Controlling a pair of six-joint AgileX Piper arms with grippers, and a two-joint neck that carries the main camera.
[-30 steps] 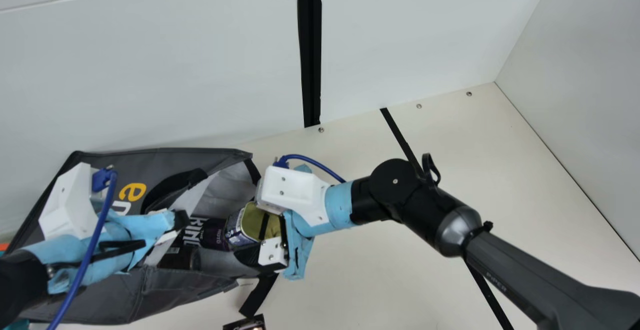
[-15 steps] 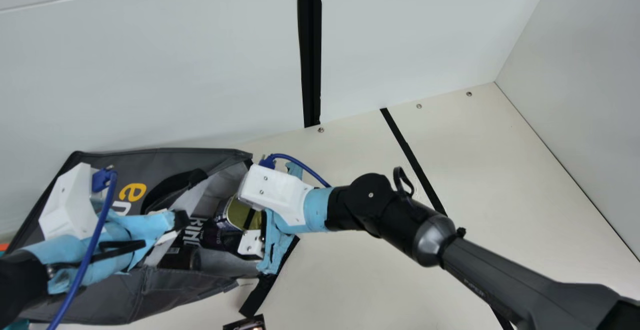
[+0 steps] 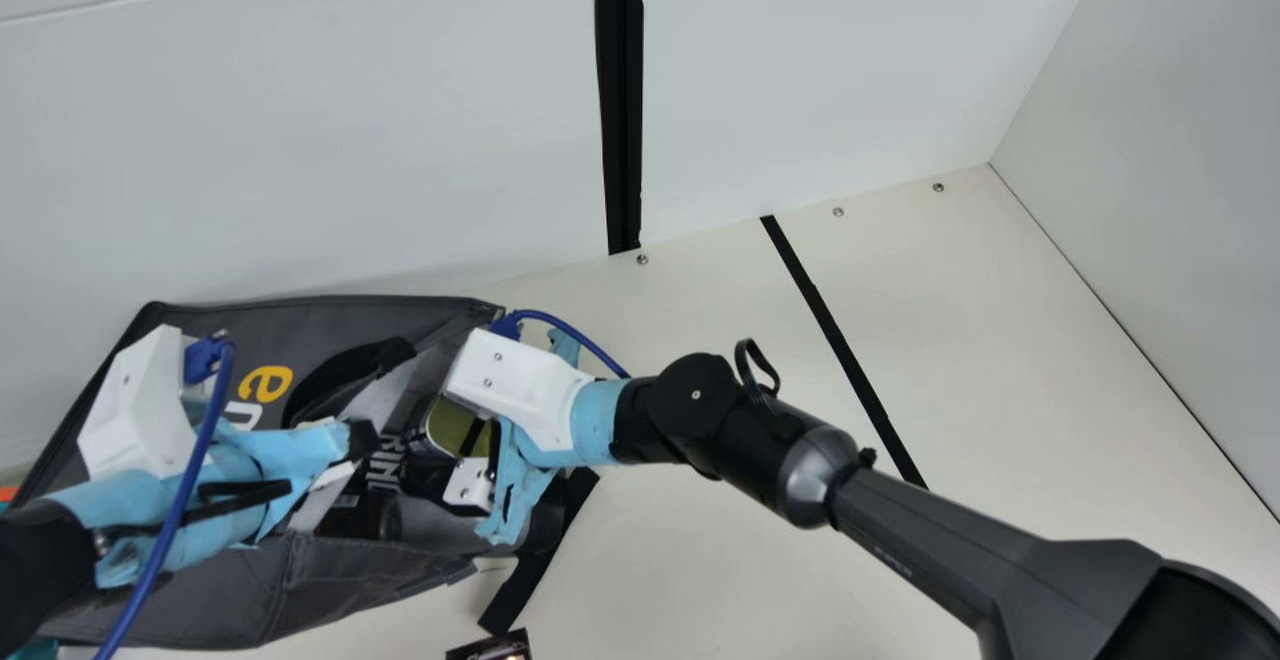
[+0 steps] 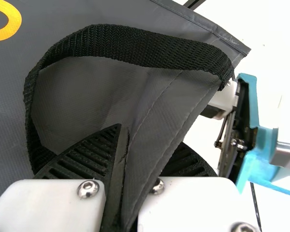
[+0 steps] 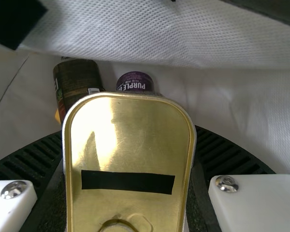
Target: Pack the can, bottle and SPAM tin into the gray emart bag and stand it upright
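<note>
Here we are, the right tool (image 5: 129,140) clamped across the SPAM tin (image 5: 130,116), 1 ribbed finger on each side, gold end facing back out at us. The tin is inside the mouth of the gray emart bag (image 3: 220,595), and just past it lie 2 cylinders on the pale lining: a purple container (image 5: 135,81) and a dark container (image 5: 77,79). We take those for the can and the bottle, though we can't say for certain which is which. And the left tool (image 4: 146,145)? Pinched tight on the bag's edge, beside the black strap handle (image 4: 135,48), and that should help hold the mouth open.

So by our count it's 2 of 3 packed, number 3 in but not let go! The bag lies on its side on the counter (image 3: 720,560), so left for us: seat the tin, release it, back out, then stand the whole load upright.
</note>
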